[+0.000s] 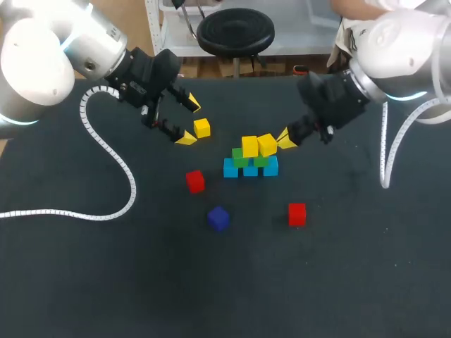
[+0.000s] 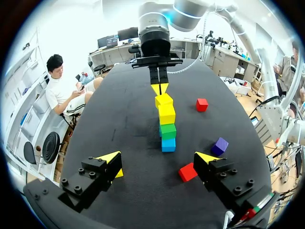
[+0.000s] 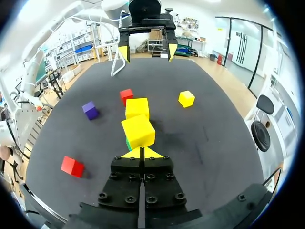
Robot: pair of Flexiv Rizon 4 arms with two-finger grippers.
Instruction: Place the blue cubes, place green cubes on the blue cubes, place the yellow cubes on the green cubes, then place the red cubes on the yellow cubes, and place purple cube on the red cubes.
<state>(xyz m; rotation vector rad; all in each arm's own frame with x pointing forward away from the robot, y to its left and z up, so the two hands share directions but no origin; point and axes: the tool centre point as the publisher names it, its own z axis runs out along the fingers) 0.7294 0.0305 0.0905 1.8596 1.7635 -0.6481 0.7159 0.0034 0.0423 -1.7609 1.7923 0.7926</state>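
On the dark matte bench the small purple cube lies nearest, with the right-hand red cube well off to one side and the left-hand red cube just beyond it. Farther on stands the stack. It has three blue cubes in a narrowly spaced row, two green cubes on top of them, and two yellow cubes on the green ones, the right one turned slightly askew. The right end effector has its yellow-tipped fingers pressed together, gripping nothing, with the tip at that askew cube and seemingly touching it. Beyond, the loose yellow cube sits on the bench beside the left end effector, whose fingers are spread wide and empty.
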